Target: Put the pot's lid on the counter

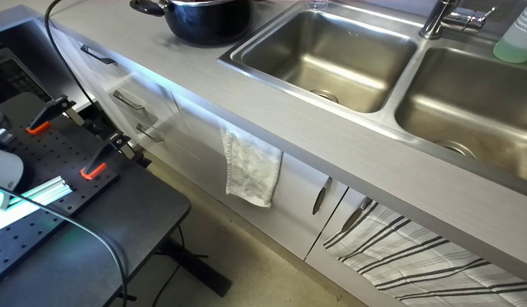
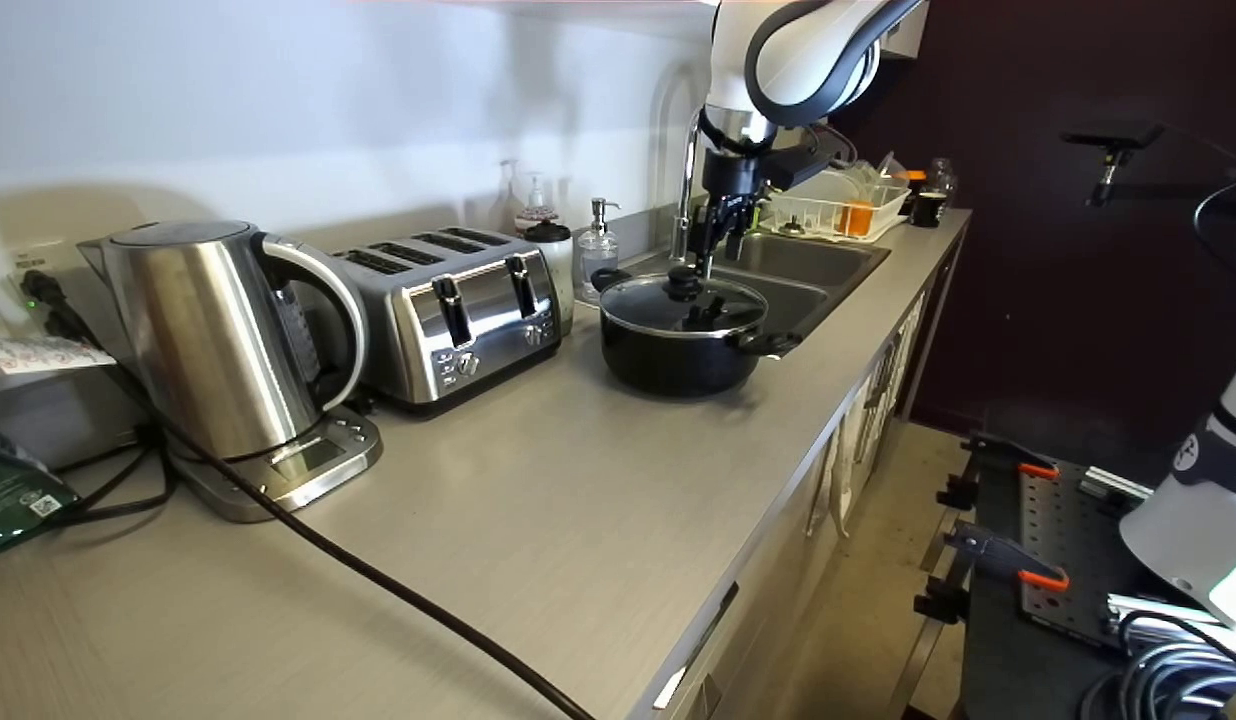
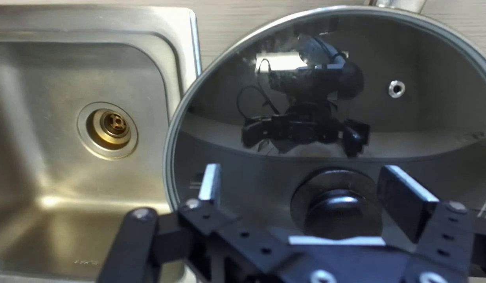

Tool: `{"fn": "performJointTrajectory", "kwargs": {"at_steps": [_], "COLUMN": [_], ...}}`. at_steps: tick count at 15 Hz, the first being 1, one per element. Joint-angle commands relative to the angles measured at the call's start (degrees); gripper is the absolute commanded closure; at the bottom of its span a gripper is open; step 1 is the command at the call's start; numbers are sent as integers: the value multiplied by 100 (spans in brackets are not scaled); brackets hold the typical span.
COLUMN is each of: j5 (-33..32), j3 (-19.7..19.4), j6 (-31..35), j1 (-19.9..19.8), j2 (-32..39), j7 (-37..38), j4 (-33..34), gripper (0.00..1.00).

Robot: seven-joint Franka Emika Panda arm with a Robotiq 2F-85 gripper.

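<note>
With the lid [image 2: 646, 304] seated on the pot [image 2: 674, 365] and the gripper [image 3: 306, 188] poised above it, jaws parted, whether the knob [image 3: 343, 206] is straddled cannot be told, and gripping, lifting and setting-down on the counter [image 2: 538, 500] beside the pot all seem left to be done.

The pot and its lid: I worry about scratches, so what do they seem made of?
The pot looks like coated metal, judging by its glossy dark finish. The lid is probably glass: smooth, clear and reflective, with a silvery, apparently metal rim.
</note>
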Motion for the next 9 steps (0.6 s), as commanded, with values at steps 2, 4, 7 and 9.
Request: {"fn": "performJointTrajectory", "kwargs": {"at_steps": [2,4,7,9], "j5": [56,74,102,102], "j3": [14,16,31,51], "j6": [22,23,15,20], "j1": [58,66,81,99], "j2": [369,457,541,561], "j7": [-75,-84,-114,-125], "j4": [430,525,615,639], "gripper": [0,0,28,44]}}
